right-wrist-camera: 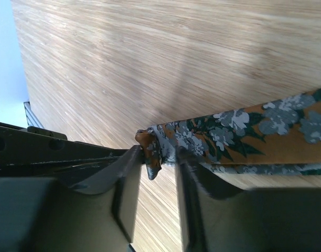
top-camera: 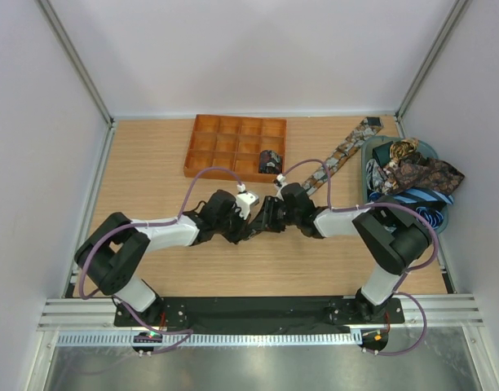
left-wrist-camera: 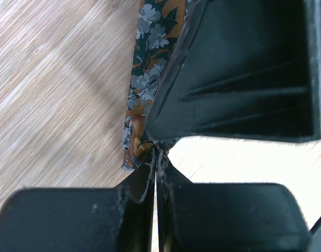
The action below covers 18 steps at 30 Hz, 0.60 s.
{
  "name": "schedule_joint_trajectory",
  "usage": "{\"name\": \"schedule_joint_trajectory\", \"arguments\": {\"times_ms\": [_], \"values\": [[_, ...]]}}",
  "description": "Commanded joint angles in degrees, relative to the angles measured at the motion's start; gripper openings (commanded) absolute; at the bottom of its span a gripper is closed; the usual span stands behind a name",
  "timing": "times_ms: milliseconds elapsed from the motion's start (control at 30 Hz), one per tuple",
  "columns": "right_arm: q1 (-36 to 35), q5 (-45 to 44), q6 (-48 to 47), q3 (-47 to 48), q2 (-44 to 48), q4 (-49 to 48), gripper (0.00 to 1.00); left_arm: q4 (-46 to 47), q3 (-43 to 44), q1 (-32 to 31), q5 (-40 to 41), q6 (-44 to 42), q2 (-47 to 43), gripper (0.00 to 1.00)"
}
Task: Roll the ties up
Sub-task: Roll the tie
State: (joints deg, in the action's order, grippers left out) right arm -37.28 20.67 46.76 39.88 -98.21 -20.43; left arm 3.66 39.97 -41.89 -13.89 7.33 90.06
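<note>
Left claw (left-wrist-camera: 156,155) pinching floral tie (left-wrist-camera: 147,63) tip, right claw (right-wrist-camera: 157,156) parted around it; wood tabletop (top-camera: 147,167), white walls (top-camera: 249,57)

- L arm (top-camera: 164,232): elbow out to left, forearm reaching in twd table centre, wrist low.
- R arm (top-camera: 392,232): mirror pose, elbow out to right, forearm reaching left.
- L gripper (top-camera: 251,228): fingers pressed flat together, pinching tip of tie (left-wrist-camera: 147,79).
- R gripper (top-camera: 264,221): tip-to-tip w/ L gripper. Jaws partly apart, one finger either side of same tie tip.
</note>
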Motion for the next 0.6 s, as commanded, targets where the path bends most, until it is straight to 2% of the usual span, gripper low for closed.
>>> {"name": "schedule_joint_trajectory", "arguments": {"times_ms": [0,67,167,333,500,567], "values": [[-0.1,-2.2,-2.0,2.0,3.3,2.3,0.37,-3.1,0.7,-0.2,1.2,0.0,0.2,0.00],[-0.1,-1.8,-2.2,2.5,3.4,2.8,0.31,-3.1,0.7,-0.2,0.9,0.0,-0.8,0.00],[-0.1,-1.1,-2.8,3.0,3.1,3.5,0.30,-3.5,0.9,-0.2,0.8,-0.3,-1.9,0.00],[-0.4,-1.9,-4.0,3.5,2.6,5.3,0.15,-3.5,1.4,-0.2,0.8,-0.5,-2.6,0.00],[-0.5,-2.2,-5.6,4.0,0.9,6.7,0.07,-3.5,1.7,-0.2,0.8,-0.4,-3.8,0.08],[-0.5,-2.3,-6.0,4.1,0.0,6.8,0.05,-3.5,1.7,-0.1,1.6,0.0,-5.2,0.16]]}}
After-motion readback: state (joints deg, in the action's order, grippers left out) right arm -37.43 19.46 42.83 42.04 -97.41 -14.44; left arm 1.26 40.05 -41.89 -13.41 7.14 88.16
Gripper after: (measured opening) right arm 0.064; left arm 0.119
